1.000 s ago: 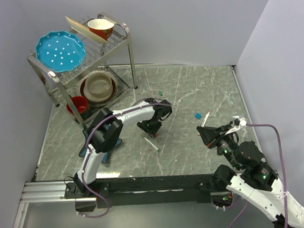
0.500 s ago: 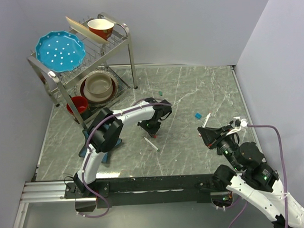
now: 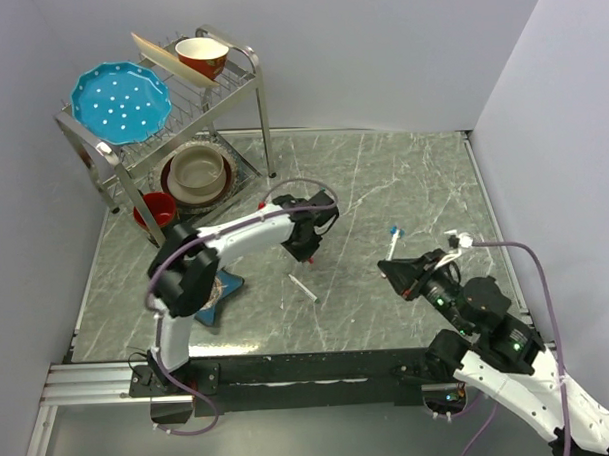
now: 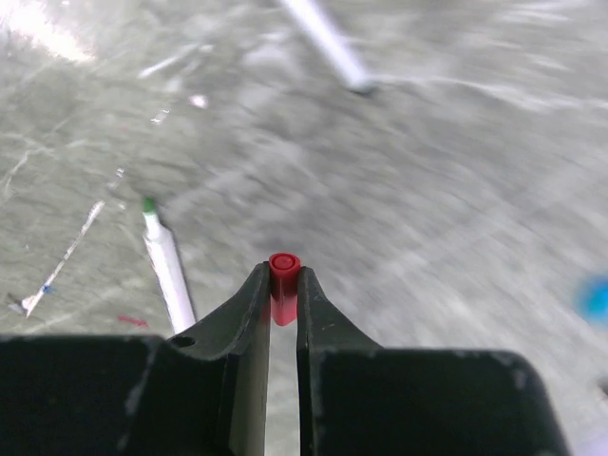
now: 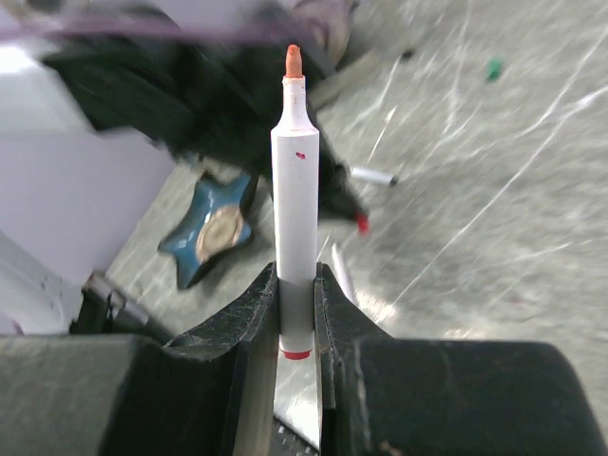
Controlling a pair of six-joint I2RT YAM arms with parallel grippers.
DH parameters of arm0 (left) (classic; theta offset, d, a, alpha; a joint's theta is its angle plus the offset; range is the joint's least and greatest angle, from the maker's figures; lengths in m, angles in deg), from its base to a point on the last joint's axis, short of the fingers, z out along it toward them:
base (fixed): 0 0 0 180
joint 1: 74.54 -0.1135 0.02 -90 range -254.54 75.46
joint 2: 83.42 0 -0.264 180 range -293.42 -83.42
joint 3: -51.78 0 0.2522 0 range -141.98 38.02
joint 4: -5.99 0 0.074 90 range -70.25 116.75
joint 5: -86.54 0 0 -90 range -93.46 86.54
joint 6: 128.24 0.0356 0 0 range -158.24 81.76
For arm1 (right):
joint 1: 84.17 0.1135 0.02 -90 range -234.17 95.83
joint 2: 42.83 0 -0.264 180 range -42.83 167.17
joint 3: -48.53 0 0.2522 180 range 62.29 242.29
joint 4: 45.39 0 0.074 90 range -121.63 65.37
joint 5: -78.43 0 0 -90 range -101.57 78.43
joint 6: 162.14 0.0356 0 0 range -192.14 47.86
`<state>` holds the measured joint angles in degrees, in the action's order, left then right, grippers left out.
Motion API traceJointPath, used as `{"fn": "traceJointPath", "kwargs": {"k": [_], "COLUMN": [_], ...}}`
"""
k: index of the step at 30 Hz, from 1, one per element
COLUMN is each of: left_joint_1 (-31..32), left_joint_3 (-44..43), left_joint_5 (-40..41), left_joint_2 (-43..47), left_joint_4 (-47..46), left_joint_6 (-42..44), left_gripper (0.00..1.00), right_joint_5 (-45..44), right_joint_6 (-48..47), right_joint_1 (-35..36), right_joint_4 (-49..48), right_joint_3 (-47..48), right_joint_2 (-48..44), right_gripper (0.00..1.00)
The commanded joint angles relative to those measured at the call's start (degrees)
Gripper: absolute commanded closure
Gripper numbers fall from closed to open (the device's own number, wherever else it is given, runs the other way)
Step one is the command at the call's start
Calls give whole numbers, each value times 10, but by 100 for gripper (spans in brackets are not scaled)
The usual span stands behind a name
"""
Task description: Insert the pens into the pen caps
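My left gripper (image 3: 308,251) is shut on a red pen cap (image 4: 283,275), held off the table, open end facing away from the wrist camera. My right gripper (image 3: 387,268) is shut on a white pen (image 5: 295,204) with an orange-red tip, gripped near its rear end; the tip points up. In the top view the held pen (image 3: 391,245) ends close to a blue cap (image 3: 396,230) on the table. A white pen (image 3: 303,287) lies between the grippers. The left wrist view shows a green-tipped pen (image 4: 167,271) and another pen (image 4: 328,43). A green cap (image 5: 493,67) lies far back.
A blue star-shaped dish (image 3: 223,290) lies by the left arm's base. A metal dish rack (image 3: 161,123) with plates, bowls and a red cup stands at the back left. Walls close the table at the back and right.
My left gripper has risen and drawn back a little with the red cap, its arm swinging left. My right gripper has moved left with the pen, toward the left gripper.
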<state>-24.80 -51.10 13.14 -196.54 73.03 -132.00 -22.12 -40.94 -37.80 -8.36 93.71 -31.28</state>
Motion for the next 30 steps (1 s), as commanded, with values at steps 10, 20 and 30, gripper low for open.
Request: {"fn": "traceJointPath", "kwargs": {"k": [10,20,30], "left_joint_1": [3,4,4], "left_joint_3": [170,285,323], "left_joint_5": [-41,-110,-105], "left_joint_2": [323,465,508], "left_joint_4": [-330,-449,-469], "left_joint_6": [301,408,422], "left_gripper": [99,99,99], "right_joint_5": [187,268,274], "right_joint_6": [39,68,72], "right_joint_1": [3,4,33], "right_joint_4": [-222,-373,-405], "right_joint_3": [-85,-76,-36], "right_joint_2": [115,291,375], "right_gripper": [100,100,100]}}
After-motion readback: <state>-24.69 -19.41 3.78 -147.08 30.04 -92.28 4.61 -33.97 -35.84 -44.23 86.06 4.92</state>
